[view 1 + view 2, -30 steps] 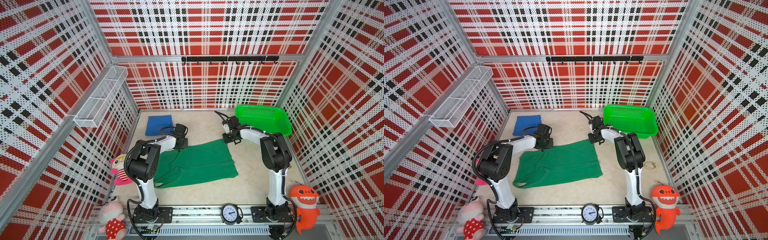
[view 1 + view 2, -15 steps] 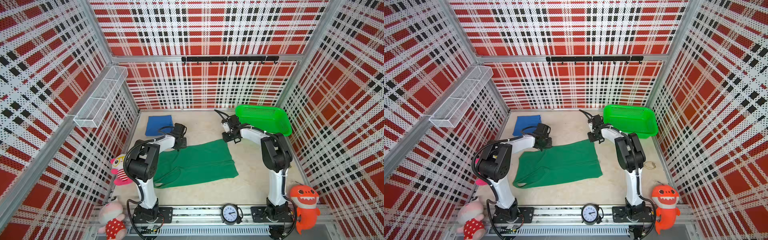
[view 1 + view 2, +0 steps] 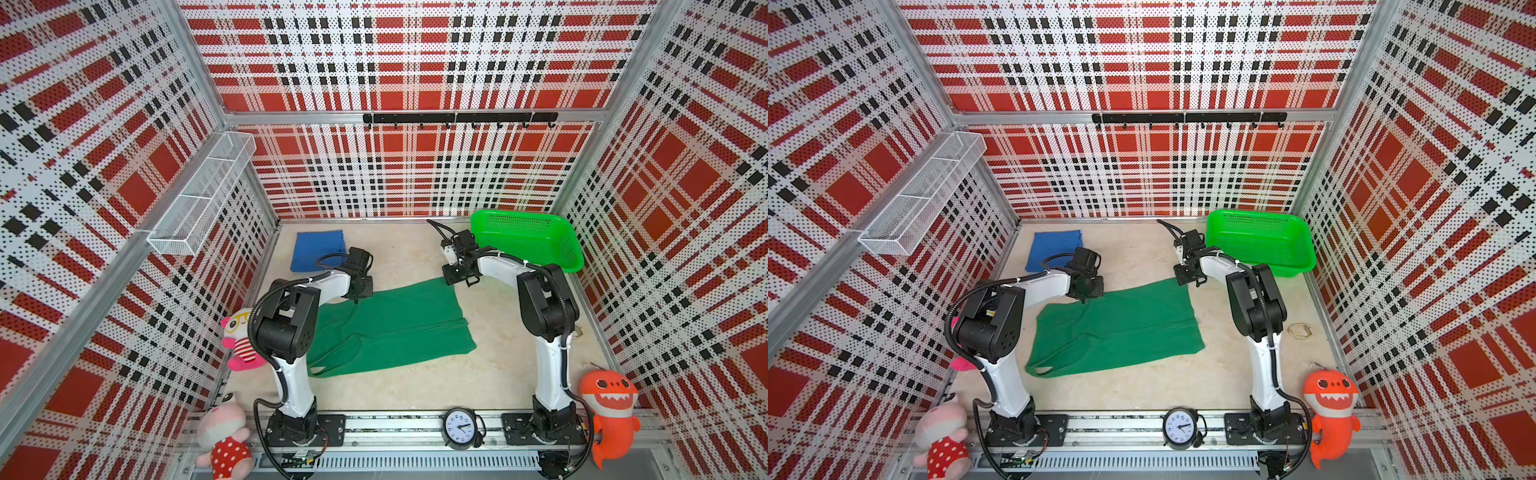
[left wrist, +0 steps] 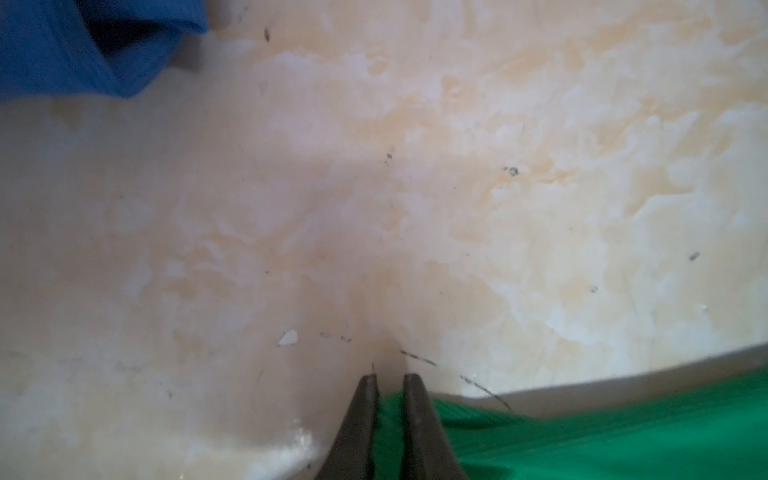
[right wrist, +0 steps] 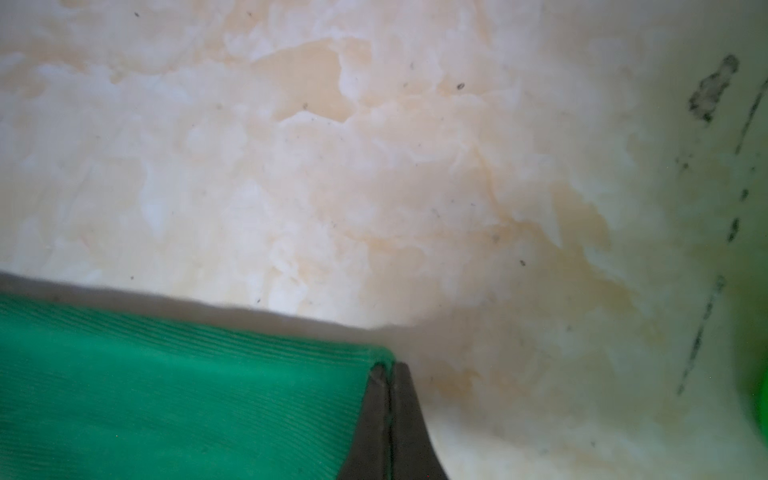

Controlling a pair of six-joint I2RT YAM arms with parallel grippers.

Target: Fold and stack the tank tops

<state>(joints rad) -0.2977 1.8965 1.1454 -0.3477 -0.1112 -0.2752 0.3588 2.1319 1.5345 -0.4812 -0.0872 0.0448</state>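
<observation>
The green tank top [image 3: 390,328] lies spread flat in the middle of the mottled beige table [image 3: 407,253]; the wrist views show its fine ribbed knit. The left gripper [image 4: 390,378] is clenched on the cloth's far left corner, which is pinched between its dark tapered fingers. The right gripper [image 5: 390,368] is clamped tight on the far right corner. The blue tank top [image 3: 318,250] sits folded into a soft rectangle at the far left, well apart from the bright green mesh basket [image 3: 573,257].
</observation>
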